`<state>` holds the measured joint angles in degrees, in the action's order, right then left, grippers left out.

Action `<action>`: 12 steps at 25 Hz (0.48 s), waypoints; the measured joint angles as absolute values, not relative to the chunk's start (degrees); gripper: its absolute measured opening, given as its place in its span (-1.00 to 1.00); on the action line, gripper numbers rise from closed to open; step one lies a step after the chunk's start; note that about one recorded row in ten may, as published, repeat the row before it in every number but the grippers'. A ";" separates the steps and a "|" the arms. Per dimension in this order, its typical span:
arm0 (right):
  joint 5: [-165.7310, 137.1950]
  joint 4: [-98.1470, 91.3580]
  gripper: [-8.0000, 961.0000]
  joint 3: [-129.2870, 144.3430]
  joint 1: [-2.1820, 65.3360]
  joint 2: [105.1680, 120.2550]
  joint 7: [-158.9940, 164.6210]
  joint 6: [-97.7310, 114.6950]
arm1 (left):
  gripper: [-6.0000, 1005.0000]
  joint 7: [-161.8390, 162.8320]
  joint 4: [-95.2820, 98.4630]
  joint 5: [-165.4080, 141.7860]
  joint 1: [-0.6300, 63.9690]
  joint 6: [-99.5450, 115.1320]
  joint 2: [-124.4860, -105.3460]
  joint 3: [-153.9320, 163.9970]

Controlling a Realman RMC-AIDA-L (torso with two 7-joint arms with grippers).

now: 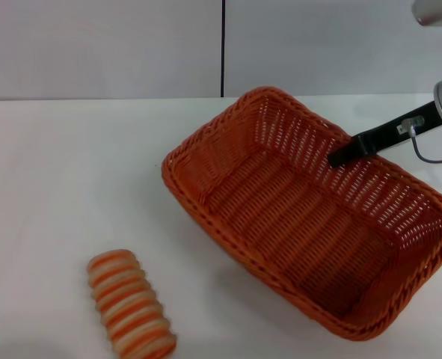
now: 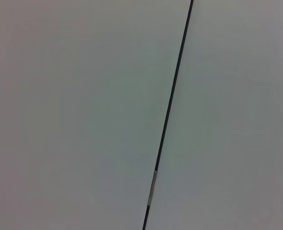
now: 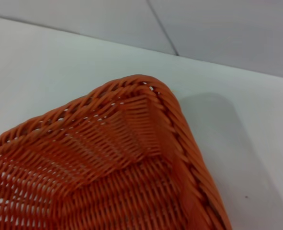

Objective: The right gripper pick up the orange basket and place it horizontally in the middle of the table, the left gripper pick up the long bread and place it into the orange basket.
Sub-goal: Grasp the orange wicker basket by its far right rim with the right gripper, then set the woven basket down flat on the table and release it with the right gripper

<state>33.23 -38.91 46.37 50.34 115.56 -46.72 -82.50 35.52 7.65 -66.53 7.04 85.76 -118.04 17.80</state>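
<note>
While a grey wall with one dark vertical seam point(image 1: 223, 48) closes the scene behind it, the white table point(image 1: 56, 172) carries just two items, with nothing lying between them. The orange basket point(image 1: 303, 224) sits askew, one corner pointing toward the wall, and holds nothing (its woven floor shows bare). The right gripper point(image 1: 339, 158) reaches in from the basket's wall-side edge, its black finger laid against the inside of the long far wall just under the braided rim; whether it is clamped on the weave cannot be told. The long bread point(image 1: 131, 303), striped side up, lies well apart from the basket, off its near-left side. The left gripper is out of sight.
</note>
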 joint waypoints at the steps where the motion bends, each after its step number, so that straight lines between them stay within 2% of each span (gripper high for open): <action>1: 33.23 -39.19 -0.41 46.39 50.55 115.57 -47.24 -82.93 | 0.49 35.51 7.65 -66.53 7.03 85.76 -118.03 17.78; 5: 33.24 -41.90 -0.64 46.65 51.91 115.58 -50.71 -86.14 | 0.49 35.61 7.85 -66.53 6.75 86.13 -118.04 17.88; 12: 33.27 -46.74 -0.68 52.46 55.74 115.18 -57.32 -88.56 | 0.49 35.47 8.16 -66.53 4.16 89.35 -117.99 17.78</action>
